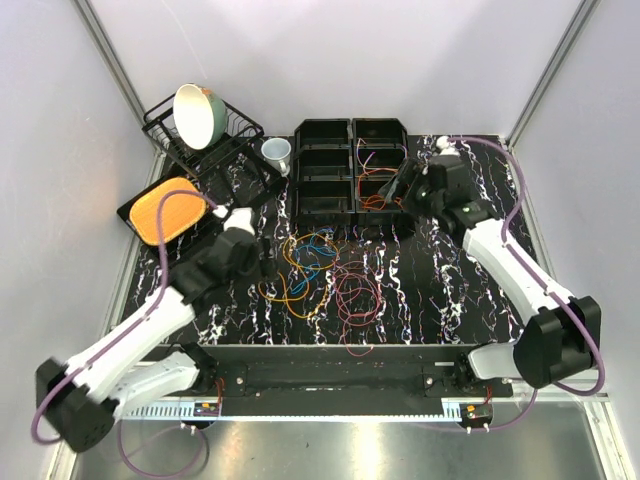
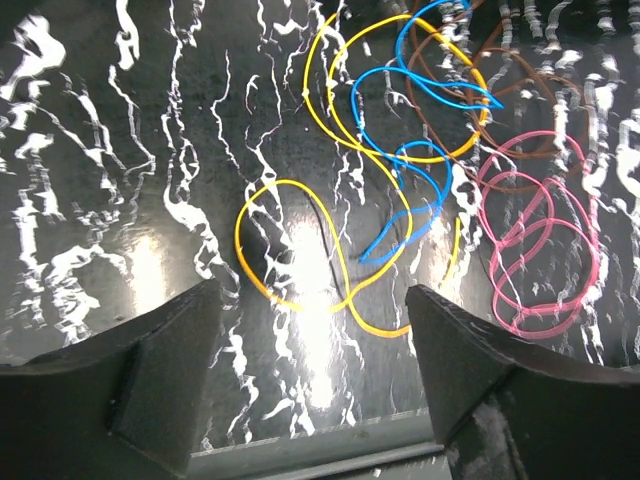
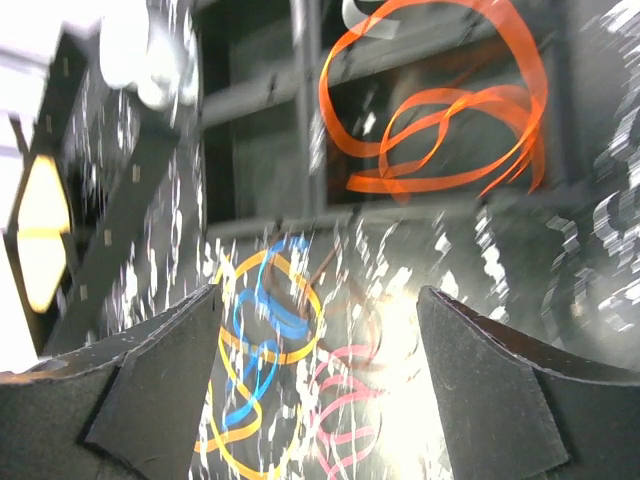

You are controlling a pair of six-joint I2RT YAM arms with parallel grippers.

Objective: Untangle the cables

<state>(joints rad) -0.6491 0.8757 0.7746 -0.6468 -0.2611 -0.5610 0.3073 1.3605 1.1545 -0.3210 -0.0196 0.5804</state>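
A tangle of thin cables (image 1: 320, 275) lies mid-table: yellow (image 2: 300, 250) and blue (image 2: 410, 190) loops on the left, maroon-pink loops (image 1: 357, 293) on the right, a brown one (image 2: 520, 120) among them. Orange cables (image 1: 378, 185) lie in a bin compartment, also in the right wrist view (image 3: 440, 130). My left gripper (image 1: 262, 268) is open and empty, just left of the tangle, its jaws wide beside the yellow loop. My right gripper (image 1: 400, 190) is open and empty, above the bin's right edge by the orange cables.
Black divided bins (image 1: 350, 170) stand at the back centre. A dish rack (image 1: 200, 135) with a bowl (image 1: 197, 115), a white cup (image 1: 277, 153) and an orange tray (image 1: 168, 208) sit at the back left. The table's near edge runs below the tangle.
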